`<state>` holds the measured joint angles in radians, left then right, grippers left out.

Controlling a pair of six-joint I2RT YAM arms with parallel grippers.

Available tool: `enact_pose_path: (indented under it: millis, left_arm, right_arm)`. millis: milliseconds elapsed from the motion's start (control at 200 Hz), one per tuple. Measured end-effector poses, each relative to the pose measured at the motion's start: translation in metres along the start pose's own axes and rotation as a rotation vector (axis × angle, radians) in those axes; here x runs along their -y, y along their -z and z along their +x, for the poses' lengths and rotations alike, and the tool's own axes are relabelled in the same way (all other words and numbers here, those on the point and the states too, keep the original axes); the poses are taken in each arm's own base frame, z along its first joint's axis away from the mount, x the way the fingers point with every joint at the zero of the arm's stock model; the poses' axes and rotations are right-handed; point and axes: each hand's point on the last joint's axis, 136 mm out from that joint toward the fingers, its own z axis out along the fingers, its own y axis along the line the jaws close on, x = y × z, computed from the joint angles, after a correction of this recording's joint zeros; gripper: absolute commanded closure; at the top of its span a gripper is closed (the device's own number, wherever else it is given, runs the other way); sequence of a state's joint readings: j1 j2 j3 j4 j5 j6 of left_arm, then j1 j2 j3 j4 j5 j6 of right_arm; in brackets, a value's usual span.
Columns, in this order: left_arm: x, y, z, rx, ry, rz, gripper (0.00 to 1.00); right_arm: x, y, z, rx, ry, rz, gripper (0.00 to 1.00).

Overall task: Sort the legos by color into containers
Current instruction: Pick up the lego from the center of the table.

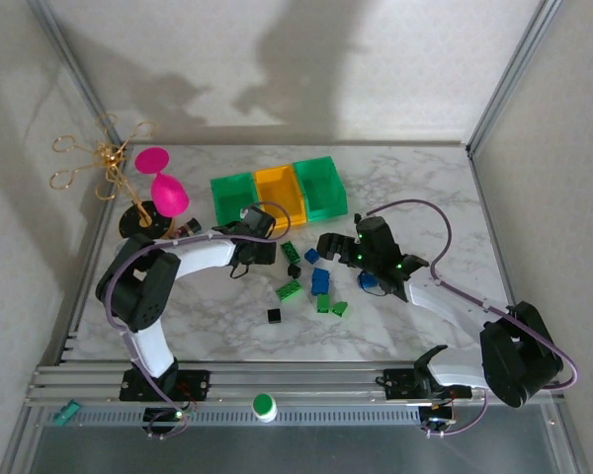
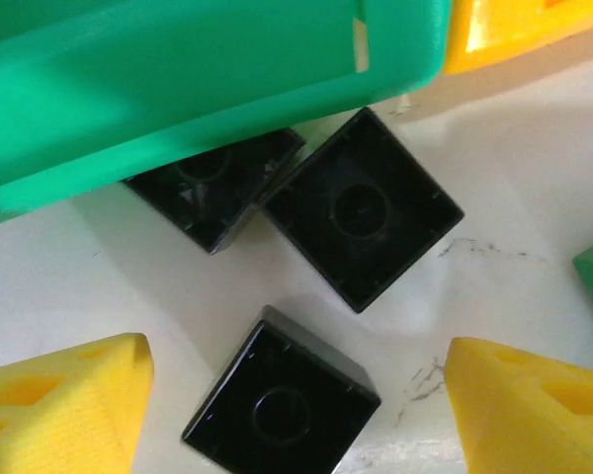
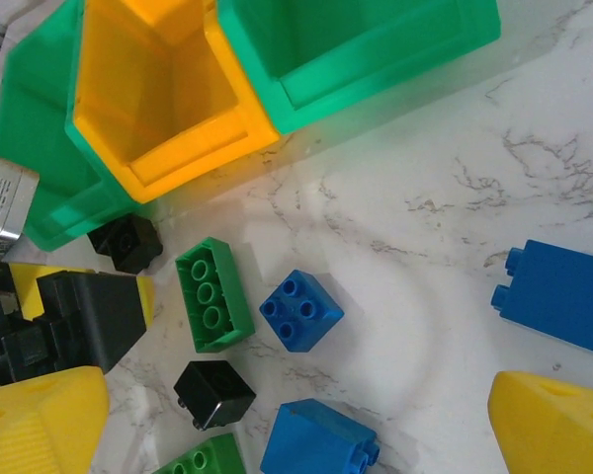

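Legos lay loose on the marble table. Nearest me was a lone black one, then green and blue ones clustered between the arms. My right tool hung over that cluster with its fingers spread wide, gripping nothing. Its wrist view had a small blue brick and a long green brick below it. Farther out, my left tool was spread too, its yellow fingertips flanking a black brick without touching it. Two more black bricks sat beyond, one partly hidden by the wall of the left green container. The orange-yellow container and the right green container stood beside it at the far side. I judged these bricks light, rigid and slick. That black one sat cornerwise to my fingers, so I would square up and pinch its flat sides, or it might twist out
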<state>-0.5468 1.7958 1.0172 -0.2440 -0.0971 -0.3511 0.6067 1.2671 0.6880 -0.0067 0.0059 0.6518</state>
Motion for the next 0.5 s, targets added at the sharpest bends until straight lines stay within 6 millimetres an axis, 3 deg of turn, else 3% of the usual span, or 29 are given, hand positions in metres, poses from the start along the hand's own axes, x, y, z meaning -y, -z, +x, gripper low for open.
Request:
enact_pose_path:
  millis: [185, 501]
  left_arm:
    - [-0.0007, -0.0033, 0.0033, -0.014, -0.014, -0.006, 0.36]
    - [-0.0023, -0.0032, 0.0074, -0.026, -0.015, -0.012, 0.60]
  right_arm:
    - [0.0015, -0.0001, 0.0017, -0.007, 0.000, 0.006, 0.01]
    - [0.0029, -0.0019, 0.0033, -0.013, 0.000, 0.012, 0.01]
